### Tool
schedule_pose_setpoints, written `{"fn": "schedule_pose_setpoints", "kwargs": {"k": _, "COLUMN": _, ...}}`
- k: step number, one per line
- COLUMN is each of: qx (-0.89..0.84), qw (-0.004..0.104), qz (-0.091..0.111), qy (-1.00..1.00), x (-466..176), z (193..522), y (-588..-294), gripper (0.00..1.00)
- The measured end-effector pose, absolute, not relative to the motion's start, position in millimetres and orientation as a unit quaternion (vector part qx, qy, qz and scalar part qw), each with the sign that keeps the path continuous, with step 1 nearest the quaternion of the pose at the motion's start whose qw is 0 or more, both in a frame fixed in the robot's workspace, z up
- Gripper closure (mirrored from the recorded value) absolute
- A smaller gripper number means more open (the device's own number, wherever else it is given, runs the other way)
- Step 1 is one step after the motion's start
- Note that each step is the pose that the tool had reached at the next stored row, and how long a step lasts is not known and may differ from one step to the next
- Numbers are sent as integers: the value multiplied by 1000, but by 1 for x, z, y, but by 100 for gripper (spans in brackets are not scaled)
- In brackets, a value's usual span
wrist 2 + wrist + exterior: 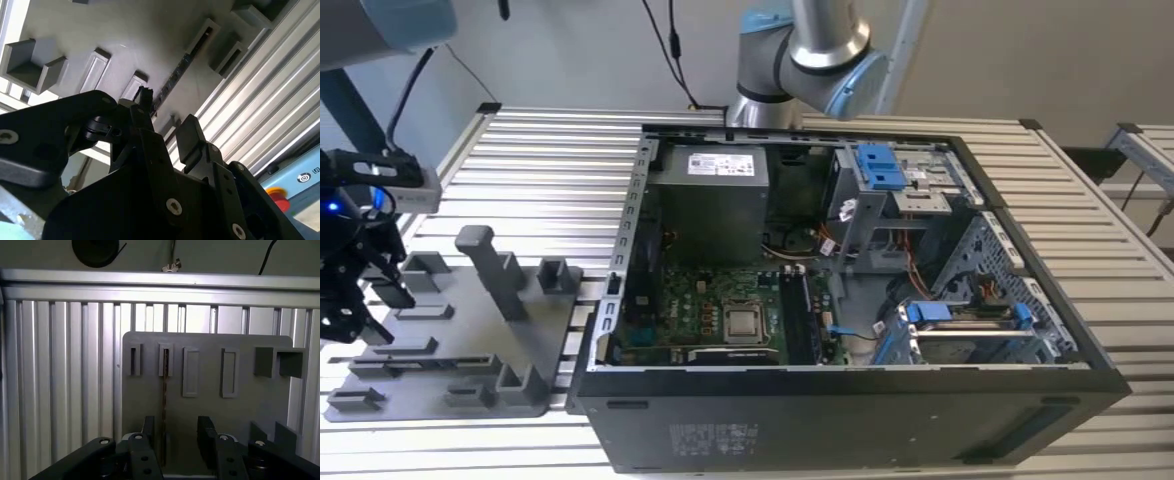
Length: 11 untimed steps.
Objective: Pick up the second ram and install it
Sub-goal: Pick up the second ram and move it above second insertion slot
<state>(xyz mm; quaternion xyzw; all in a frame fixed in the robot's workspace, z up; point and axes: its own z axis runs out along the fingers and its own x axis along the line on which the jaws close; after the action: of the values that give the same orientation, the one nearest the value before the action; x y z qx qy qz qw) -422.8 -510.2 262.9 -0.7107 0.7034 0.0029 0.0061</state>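
A white printed sticker (724, 162), too small to read, sits inside the open black computer case (854, 420). The second ram (164, 385), a thin dark memory stick, stands edgewise in a slotted grey plastic holder plate (250, 405) on the slatted metal desk (60, 365). The black two-fingered tool (176, 427) hovers above it, fingers apart, gripping nothing.

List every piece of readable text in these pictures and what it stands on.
White label on the power supply: too small to read.
White print on the computer case outer wall: too small to read.
Mark on the blue box, second wrist view: cut off, unreadable.
Nothing can be quoted.
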Motion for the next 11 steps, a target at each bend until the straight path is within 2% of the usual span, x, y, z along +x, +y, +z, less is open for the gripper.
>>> {"fn": "schedule_pose_setpoints", "kwargs": {"k": 11, "qx": -711, "qw": 6, "qz": 3, "qy": 703, "x": -423, "z": 250, "y": -510, "gripper": 52}}
